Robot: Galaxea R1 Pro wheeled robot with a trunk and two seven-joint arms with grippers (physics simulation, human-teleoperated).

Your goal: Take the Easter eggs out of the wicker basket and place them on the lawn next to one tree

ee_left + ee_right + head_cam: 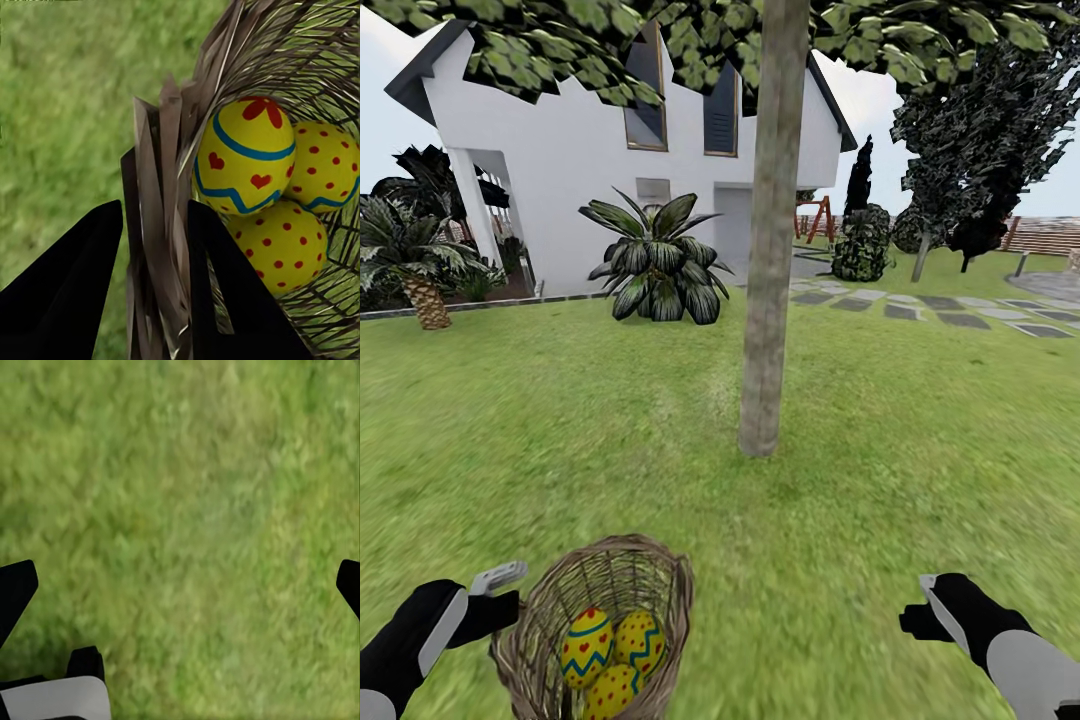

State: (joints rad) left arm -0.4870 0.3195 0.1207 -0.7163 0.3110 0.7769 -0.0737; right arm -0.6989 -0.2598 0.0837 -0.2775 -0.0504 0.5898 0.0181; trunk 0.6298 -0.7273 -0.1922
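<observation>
Big white gabled house [590,130] sits far back, grey stepping-stone path [930,305] off right, brown slatted wooden fence [1050,238] far right, pale sky.

The three Easter eggs [610,655] are bright yellow, one banded with blue zigzag and curved lines plus red hearts and a red flower on top, the others speckled with red dots over a blue zigzag, and they sit in a wicker basket [650,570] of grey-brown open weave. The lawn [880,480] is green with faint yellowish patches, and the tree [770,300] has a grey-brown trunk under dark green leaves. The left gripper [154,281] has black fingers, the right gripper [935,610] is black with white-grey panels, and the house [570,150] is white with a dark roof.
</observation>
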